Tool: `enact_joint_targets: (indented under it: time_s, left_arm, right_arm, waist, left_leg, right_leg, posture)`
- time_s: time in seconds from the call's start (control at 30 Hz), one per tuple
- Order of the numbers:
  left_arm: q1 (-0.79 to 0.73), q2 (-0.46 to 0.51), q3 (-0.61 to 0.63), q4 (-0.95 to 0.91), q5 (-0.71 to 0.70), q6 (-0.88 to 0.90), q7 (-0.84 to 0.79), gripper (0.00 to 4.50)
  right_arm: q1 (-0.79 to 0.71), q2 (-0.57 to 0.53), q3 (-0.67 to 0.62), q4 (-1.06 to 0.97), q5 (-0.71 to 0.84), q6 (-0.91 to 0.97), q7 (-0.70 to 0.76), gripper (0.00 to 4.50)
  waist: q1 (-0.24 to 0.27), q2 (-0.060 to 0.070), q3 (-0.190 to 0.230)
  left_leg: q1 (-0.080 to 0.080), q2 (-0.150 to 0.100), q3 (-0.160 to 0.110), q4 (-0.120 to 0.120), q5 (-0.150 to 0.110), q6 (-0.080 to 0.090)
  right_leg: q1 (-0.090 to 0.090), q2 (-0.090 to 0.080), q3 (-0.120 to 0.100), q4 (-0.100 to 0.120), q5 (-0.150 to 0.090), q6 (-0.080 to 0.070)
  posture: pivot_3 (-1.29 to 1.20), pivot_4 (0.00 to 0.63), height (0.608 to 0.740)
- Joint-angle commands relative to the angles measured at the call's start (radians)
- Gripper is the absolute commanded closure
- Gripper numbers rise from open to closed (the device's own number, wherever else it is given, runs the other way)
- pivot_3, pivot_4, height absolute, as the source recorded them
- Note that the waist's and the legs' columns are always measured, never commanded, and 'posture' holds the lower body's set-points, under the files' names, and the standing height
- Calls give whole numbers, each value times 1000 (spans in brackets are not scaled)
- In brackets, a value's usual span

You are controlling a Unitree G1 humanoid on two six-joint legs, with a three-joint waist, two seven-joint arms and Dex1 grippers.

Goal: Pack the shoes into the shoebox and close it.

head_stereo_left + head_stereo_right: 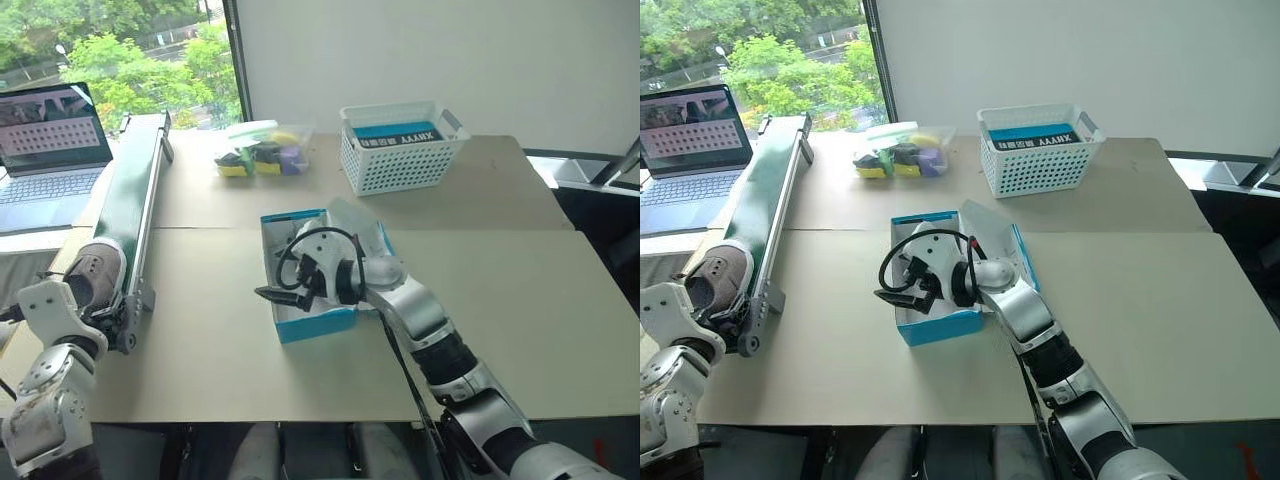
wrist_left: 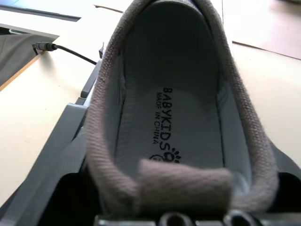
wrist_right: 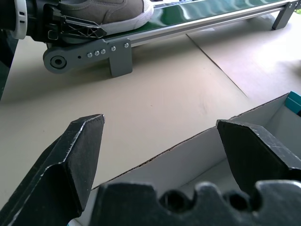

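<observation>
A grey-beige shoe (image 1: 93, 272) lies at the near end of the green conveyor belt (image 1: 132, 205); its open top and heel tab (image 2: 186, 181) show close up in the left wrist view. My left gripper (image 1: 97, 297) is closing on the shoe's heel, with one black finger (image 3: 77, 29) along the shoe's side. The blue shoebox (image 1: 316, 325) stands mid-table with its white inside showing and its lid flap (image 1: 352, 222) raised at the back. My right gripper (image 1: 277, 297) hovers open over the box's left wall (image 3: 188, 146), holding nothing. Much of the box's inside is hidden behind it.
A white lattice basket (image 1: 400, 152) holding a blue packet stands at the back. A clear bag of coloured items (image 1: 262, 150) lies to its left. An open laptop (image 1: 50, 150) sits far left beyond the conveyor. Bare tabletop (image 1: 520, 300) stretches to the box's right.
</observation>
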Motion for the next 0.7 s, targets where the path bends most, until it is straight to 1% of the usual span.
enact_joint_targets:
  time_s: [0.03,0.2,0.27,0.3,0.37,0.43,0.47,0.5,0.6,0.67,0.7]
  left_arm:
    - [-17,-12,-18,-20,-32,25,6,1911]
    - [-56,-44,3,-85,-64,18,49,1932]
    - [-60,-60,-22,-127,-49,-26,57,1932]
    - [-65,-80,-44,-162,-40,-62,64,1932]
    - [-53,-100,-127,-243,7,-153,47,1932]
    - [-44,-144,-208,-312,1,-175,38,1932]
    - [-41,-159,-227,-326,-8,-177,37,1932]
    - [-32,-173,-270,-353,-19,-176,23,1932]
    - [-7,-185,-374,-405,-19,-172,-13,1932]
    - [3,-189,-459,-431,-15,-153,-27,1932]
    - [3,-192,-484,-438,-19,-147,-30,1932]
  right_arm:
    - [-29,7,-34,-24,20,4,-6,0]
    - [-31,10,-42,-20,23,8,-6,0]
    - [-33,14,-44,-16,23,9,-7,0]
    - [-35,18,-46,-12,24,9,-9,0]
    - [-39,29,-57,-7,34,20,-14,0]
    - [-58,63,-112,11,84,115,-43,0]
    - [-67,76,-135,17,105,157,-54,0]
    - [-92,99,-182,46,145,252,-81,0]
    - [-151,153,-309,118,247,445,-144,0]
    - [-234,212,-525,230,400,624,-223,0]
    - [-266,226,-600,270,452,673,-251,0]
  waist:
    - [5,0,0]
    - [7,0,0]
    - [5,-1,0]
    - [3,-1,0]
    - [2,-1,0]
    - [2,-2,0]
    - [2,-1,0]
    - [1,-1,0]
    - [-9,-1,0]
    - [-10,-1,0]
    - [-10,-1,0]
  left_leg:
    - [0,0,0,0,0,0]
    - [0,0,0,1,0,0]
    - [-1,0,-1,1,0,0]
    - [-2,0,0,1,0,0]
    - [-2,0,0,1,0,-1]
    - [-4,0,0,1,0,-1]
    - [-4,0,0,1,0,-1]
    - [-4,0,0,0,0,-1]
    - [-3,1,1,0,0,0]
    - [-3,1,1,0,0,0]
    - [-3,1,1,0,0,0]
  right_leg:
    - [0,0,0,0,0,0]
    - [1,0,-1,0,0,0]
    - [1,0,-2,0,0,0]
    - [0,0,-1,0,0,0]
    - [0,0,-1,-1,0,0]
    - [-2,0,-1,-1,0,0]
    - [-1,0,-1,-1,0,0]
    - [-2,0,-1,-1,0,0]
    - [-1,0,0,0,1,0]
    - [-1,0,0,0,1,0]
    - [-1,0,0,0,1,0]
  posture:
    - [0,150,735]
    - [0,150,735]
    - [0,150,735]
    - [0,150,735]
    - [0,150,735]
    - [0,150,735]
    - [0,150,735]
    - [0,150,735]
    - [0,150,735]
    - [0,150,735]
    - [0,150,735]
